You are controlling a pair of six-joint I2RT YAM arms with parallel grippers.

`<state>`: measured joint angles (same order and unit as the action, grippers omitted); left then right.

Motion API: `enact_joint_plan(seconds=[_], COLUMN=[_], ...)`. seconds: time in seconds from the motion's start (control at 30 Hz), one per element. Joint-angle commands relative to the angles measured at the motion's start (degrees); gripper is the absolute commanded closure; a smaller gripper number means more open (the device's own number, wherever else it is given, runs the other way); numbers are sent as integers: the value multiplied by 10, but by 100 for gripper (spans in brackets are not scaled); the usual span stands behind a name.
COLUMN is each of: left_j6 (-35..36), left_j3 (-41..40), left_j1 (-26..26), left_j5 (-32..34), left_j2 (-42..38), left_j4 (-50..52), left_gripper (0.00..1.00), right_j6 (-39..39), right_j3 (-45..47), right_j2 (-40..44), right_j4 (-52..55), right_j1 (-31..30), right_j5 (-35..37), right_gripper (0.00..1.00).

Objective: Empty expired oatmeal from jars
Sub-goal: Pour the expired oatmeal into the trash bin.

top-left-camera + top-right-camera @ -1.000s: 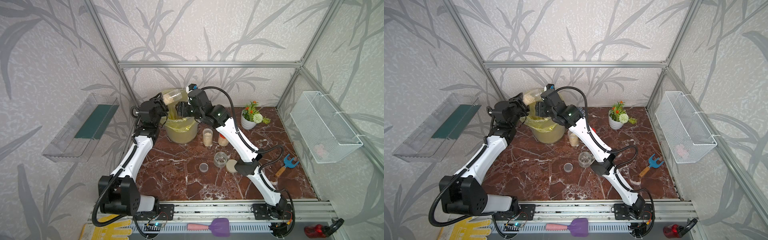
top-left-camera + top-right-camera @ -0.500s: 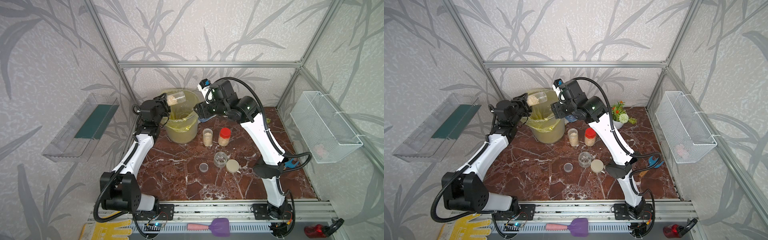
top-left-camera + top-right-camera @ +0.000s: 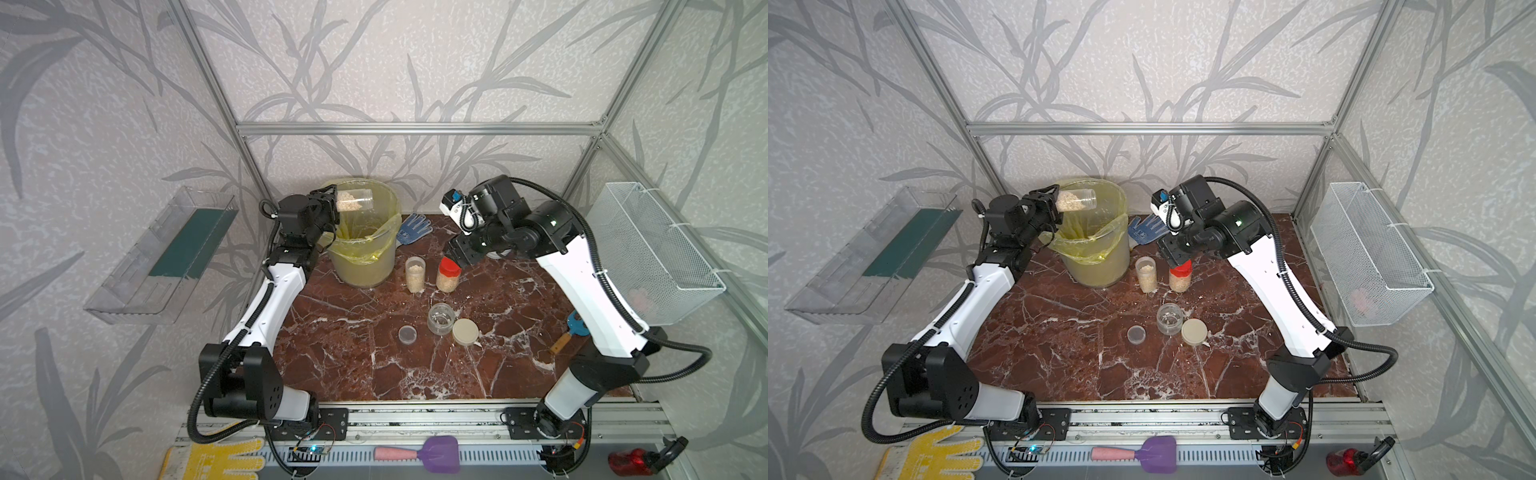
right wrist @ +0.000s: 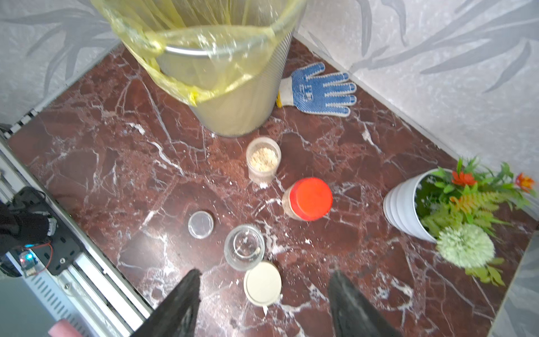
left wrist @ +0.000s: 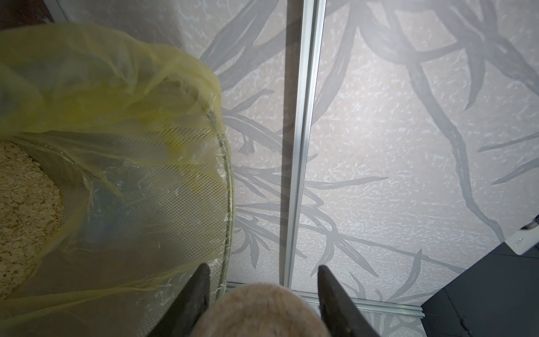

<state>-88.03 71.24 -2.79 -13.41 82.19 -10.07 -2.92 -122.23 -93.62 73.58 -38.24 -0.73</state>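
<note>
Black and spread wide with nothing between its jaws, the right gripper [image 4: 264,275] had pulled away from the bucket [image 3: 365,266], where a second before it had crowded against the left one, and now hung above the red-capped jar [image 3: 448,274]. That left the left gripper [image 3: 334,203] alone over the yellow liner [image 3: 374,239], clamped on the base of a slim jar [image 3: 356,200] that lay almost level, its mouth toward the bucket's middle. Its oatmeal [image 3: 345,203] sat bunched at the gripped end and no stream was falling, so this jar looked far from emptied; I judged it wanted a steeper tip. Whether its mouth was uncovered I could not tell. More oatmeal already lay inside the liner in the left wrist view. Around all this stood grey leaf-patterned walls [image 3: 415,62] on aluminium framing [image 3: 415,128], with a clear shelf [image 3: 166,249] on one side and a wire basket [image 3: 652,249] on the other. The table [image 3: 332,374] was red-brown marble veined white, dusted with stray flakes. On it stood a white flower pot [image 4: 402,204], a blue glove [image 3: 413,227] behind the bucket, a second slim jar [image 3: 414,274] holding oatmeal just beside the red-capped one, the squat jar [image 3: 441,319] open and nearly empty, its beige lid [image 3: 465,331] just beside it, and a clear lid [image 3: 406,334].
</note>
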Motion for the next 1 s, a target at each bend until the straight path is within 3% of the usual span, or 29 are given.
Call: enact_joint_plan(seconds=[0.0,0.3,0.53,0.97], left_j6=[55,218,314,545], left_j3=[35,161,241,404], left_j1=[7,13,15,3], left_j5=[-16,-27,-62,31], left_j2=[9,62,115,194], left_j4=[25,213,296,499], left_gripper=[100,100,100,100], right_j6=[-20,16,34,74], right_j3=[84,272,383,538], right_j2=[50,178,262,341], right_j4=[-55,-118,-147,-208], right_j1=[6,46,97,152], right_j5=[-28,-24,-42,-44], right_gripper=[30,30,29,28])
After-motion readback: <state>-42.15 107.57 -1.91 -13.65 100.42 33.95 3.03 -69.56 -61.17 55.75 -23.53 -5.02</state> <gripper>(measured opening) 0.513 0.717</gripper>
